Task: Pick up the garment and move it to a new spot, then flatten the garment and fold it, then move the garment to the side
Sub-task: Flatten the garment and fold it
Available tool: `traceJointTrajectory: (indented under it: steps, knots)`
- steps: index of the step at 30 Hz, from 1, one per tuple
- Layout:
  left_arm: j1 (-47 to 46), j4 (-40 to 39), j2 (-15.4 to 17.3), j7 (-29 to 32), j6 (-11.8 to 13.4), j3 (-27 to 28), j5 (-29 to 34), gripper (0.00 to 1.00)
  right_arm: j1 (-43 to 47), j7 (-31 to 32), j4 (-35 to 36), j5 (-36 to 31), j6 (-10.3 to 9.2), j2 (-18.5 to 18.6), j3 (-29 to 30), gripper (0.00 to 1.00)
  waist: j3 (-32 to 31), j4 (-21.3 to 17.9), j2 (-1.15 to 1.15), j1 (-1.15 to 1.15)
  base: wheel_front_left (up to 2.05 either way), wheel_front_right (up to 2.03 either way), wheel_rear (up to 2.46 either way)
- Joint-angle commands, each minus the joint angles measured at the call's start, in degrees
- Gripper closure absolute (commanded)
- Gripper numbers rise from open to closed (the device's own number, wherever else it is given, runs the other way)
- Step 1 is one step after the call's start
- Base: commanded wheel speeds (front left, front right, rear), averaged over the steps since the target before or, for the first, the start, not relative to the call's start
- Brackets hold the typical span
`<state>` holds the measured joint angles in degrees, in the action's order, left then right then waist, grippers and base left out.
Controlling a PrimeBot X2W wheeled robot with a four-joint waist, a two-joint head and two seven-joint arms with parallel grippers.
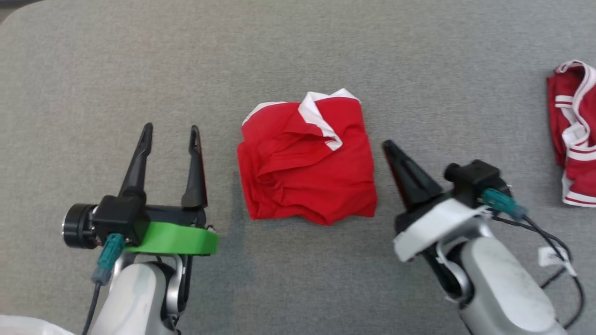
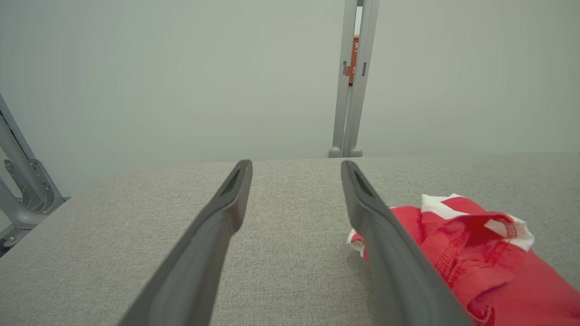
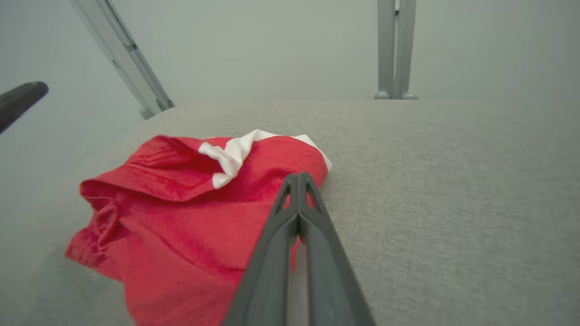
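Nearest the robot, left of the red garment (image 1: 307, 158): left gripper (image 1: 171, 128), two long dark fingers (image 1: 137, 163) of matte plastic, spread wide and empty, on a green-collared wrist.

Just beside the garment's right edge: right gripper (image 1: 387, 145), fingers pressed together into one dark point, with no cloth seen between them.

Garment proper: mid-bench, between the two grippers. Red knit edged in white, bundled into a rough square, creased, with stitched hems showing. Judged light, limp and not slippery. It will likely sag and unfold when lifted, so a pinch on a raised fold or a hem looks better than the flat middle.

Under the garment: bench (image 1: 93, 70), grey woven covering, matte, rounded at the corner.

Well apart, to the garment's right: second red cloth item (image 1: 575, 135), white-striped and crumpled.

Beyond the garment: pale grey metal upright (image 2: 351, 90) against a plain wall.
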<state>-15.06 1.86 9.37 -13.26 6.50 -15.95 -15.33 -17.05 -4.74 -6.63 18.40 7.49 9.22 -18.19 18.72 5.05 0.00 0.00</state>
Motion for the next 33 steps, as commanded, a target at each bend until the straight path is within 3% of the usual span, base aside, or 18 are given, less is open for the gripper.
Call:
traceJointTrajectory:
  steps: [1,8,24,29,33]
  knots:
    - [-1.14,0.35,-0.47,-0.45,-0.29,-0.24,0.39,0.00,-2.29,-0.21,-2.96,1.04,0.00,-0.28,-1.89,1.00,1.61,2.66,0.00,0.00,0.00,0.00,0.00]
    - [-2.17,2.08,-2.23,-1.41,-0.83,-1.54,0.06,0.00,-11.22,-2.94,-15.40,5.24,0.00,-1.73,-9.02,1.00,1.94,5.77,0.00,0.00,0.00,0.00,0.00]
    - [-2.99,4.72,-3.92,-1.93,-1.94,-2.44,-0.23,0.00,-27.94,-3.24,-31.11,10.58,0.00,-4.93,-23.72,1.00,1.56,9.69,0.00,0.00,0.00,0.00,0.00]
    - [-2.82,4.74,-4.19,-1.96,-1.77,-1.84,-0.08,0.00,-29.06,-7.49,-32.67,12.31,0.00,-5.49,-25.86,1.00,1.25,9.64,0.00,0.00,0.00,0.00,0.00]
    - [-1.30,4.52,-3.68,-1.97,-1.36,-0.80,0.54,0.00,-27.73,-10.01,-29.71,11.94,0.00,-3.82,-22.49,1.00,0.22,7.89,0.00,0.00,0.00,0.00,0.00]
